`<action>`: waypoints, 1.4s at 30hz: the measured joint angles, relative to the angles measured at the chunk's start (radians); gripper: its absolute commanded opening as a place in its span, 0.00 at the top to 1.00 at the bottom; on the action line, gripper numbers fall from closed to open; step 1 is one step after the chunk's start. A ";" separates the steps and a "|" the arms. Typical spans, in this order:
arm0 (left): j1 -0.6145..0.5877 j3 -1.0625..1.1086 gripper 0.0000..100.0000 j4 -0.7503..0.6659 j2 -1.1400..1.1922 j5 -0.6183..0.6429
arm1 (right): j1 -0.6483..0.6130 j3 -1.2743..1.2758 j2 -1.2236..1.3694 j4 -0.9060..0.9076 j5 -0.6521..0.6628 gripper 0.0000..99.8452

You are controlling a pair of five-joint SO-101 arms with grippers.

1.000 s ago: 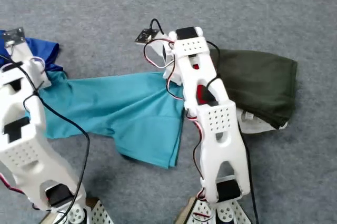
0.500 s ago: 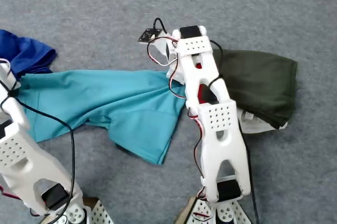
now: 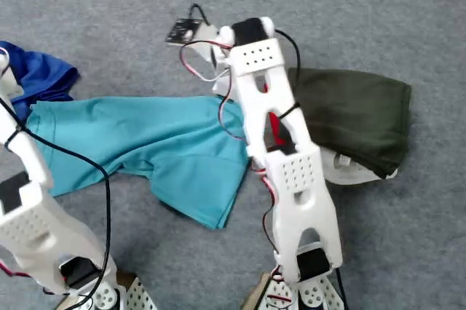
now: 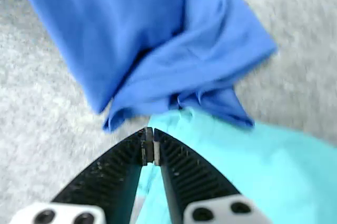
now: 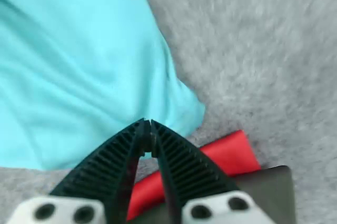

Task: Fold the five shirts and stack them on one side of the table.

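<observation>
A teal shirt (image 3: 153,146) lies stretched across the grey table between both arms. My left gripper (image 3: 22,110) is shut above the shirt's left end, close to a crumpled blue shirt (image 3: 40,77). In the left wrist view the jaws (image 4: 149,148) are closed together above the teal edge (image 4: 237,182), just below the blue shirt (image 4: 147,34). My right gripper (image 3: 220,95) is shut at the teal shirt's right corner. In the right wrist view its tips (image 5: 147,133) meet at the teal edge (image 5: 68,77), beside a red shirt (image 5: 221,155).
At the right lies a stack: a folded dark green shirt (image 3: 357,117) on top, a white one (image 3: 353,170) under it and red cloth (image 3: 278,129) partly behind the right arm. Bare grey table (image 3: 378,26) stretches along the far side and in the front right corner.
The left arm has risen above the teal shirt's left end, near the blue shirt. The right gripper has moved left and away. The teal shirt now lies more stretched out.
</observation>
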 measured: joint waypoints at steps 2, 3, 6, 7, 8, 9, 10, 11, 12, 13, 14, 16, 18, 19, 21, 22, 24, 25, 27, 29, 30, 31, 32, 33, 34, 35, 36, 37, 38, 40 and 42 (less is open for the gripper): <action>-0.002 0.127 0.98 -0.023 -0.068 -0.028 | -0.031 0.089 -0.083 0.000 0.000 1.00; -0.002 0.201 0.98 -0.055 -0.103 -0.046 | -0.046 0.140 -0.124 0.000 0.000 1.00; -0.002 0.471 0.98 -0.186 -0.224 -0.094 | -0.094 0.327 -0.244 0.000 0.000 1.00; -0.002 0.571 0.98 -0.244 -0.265 -0.101 | -0.107 0.391 -0.281 -0.005 0.000 1.00; -0.002 0.671 0.98 -0.292 -0.305 -0.106 | -0.117 0.459 -0.313 -0.015 0.000 1.00; -0.002 0.764 0.98 -0.339 -0.344 -0.107 | -0.123 0.519 -0.342 -0.038 0.000 1.00; -0.002 0.858 0.98 -0.381 -0.382 -0.107 | -0.126 0.577 -0.365 -0.069 0.000 1.00; 0.002 0.934 0.98 -0.416 -0.416 -0.107 | -0.126 0.632 -0.387 -0.103 0.000 1.00; 0.003 1.000 0.98 -0.450 -0.448 -0.107 | -0.126 0.680 -0.397 -0.138 0.000 1.00; 0.006 1.048 0.98 -0.483 -0.470 -0.110 | -0.126 0.723 -0.404 -0.173 0.000 1.00; 0.006 1.080 0.98 -0.512 -0.483 -0.107 | -0.126 0.760 -0.407 -0.210 0.000 1.00; 0.006 1.108 0.98 -0.549 -0.488 -0.089 | -0.126 0.816 -0.407 -0.275 0.000 1.00; 0.006 1.109 0.98 -0.562 -0.488 -0.083 | -0.126 0.842 -0.407 -0.305 0.000 1.00; 0.003 1.109 0.98 -0.562 -0.488 -0.081 | -0.126 0.847 -0.407 -0.310 0.000 1.00; -0.032 1.106 0.98 -0.525 -0.494 -0.087 | -0.126 0.852 -0.390 -0.313 0.000 1.00; -0.061 1.092 0.98 -0.480 -0.508 -0.106 | -0.126 0.852 -0.381 -0.310 0.000 1.00; -0.126 1.042 0.97 -0.370 -0.546 -0.143 | -0.126 0.855 -0.371 -0.299 0.000 1.00; -0.161 1.011 0.95 -0.308 -0.565 -0.163 | -0.126 0.855 -0.371 -0.292 0.000 1.00; -0.219 0.961 0.89 -0.198 -0.598 -0.201 | -0.126 0.855 -0.371 -0.287 0.000 1.00; -0.238 0.936 0.84 -0.124 -0.617 -0.226 | -0.126 0.855 -0.371 -0.284 0.000 1.00; -0.236 0.934 0.83 -0.110 -0.617 -0.233 | -0.126 0.855 -0.371 -0.284 0.000 1.00; -0.236 0.934 0.83 -0.104 -0.617 -0.238 | -0.126 0.855 -0.371 -0.284 0.000 1.00; -0.236 0.936 0.82 -0.106 -0.617 -0.241 | -0.126 0.855 -0.371 -0.284 0.000 1.00; -0.236 0.945 0.82 -0.115 -0.614 -0.242 | -0.126 0.855 -0.371 -0.284 0.000 1.00; -0.235 0.956 0.82 -0.129 -0.601 -0.242 | -0.126 0.855 -0.371 -0.284 -0.003 1.00; -0.229 0.971 0.83 -0.149 -0.583 -0.242 | -0.126 0.855 -0.371 -0.282 -0.005 1.00; -0.224 0.987 0.83 -0.180 -0.562 -0.241 | -0.126 0.855 -0.371 -0.278 -0.005 1.00; -0.221 1.005 0.83 -0.215 -0.537 -0.229 | -0.126 0.855 -0.371 -0.272 -0.005 1.00; -0.221 1.017 0.83 -0.256 -0.506 -0.210 | -0.126 0.855 -0.371 -0.270 -0.005 1.00; -0.221 1.023 0.86 -0.342 -0.442 -0.169 | -0.126 0.855 -0.371 -0.270 -0.005 1.00; -0.221 1.023 0.92 -0.410 -0.374 -0.138 | -0.126 0.855 -0.371 -0.270 -0.005 1.00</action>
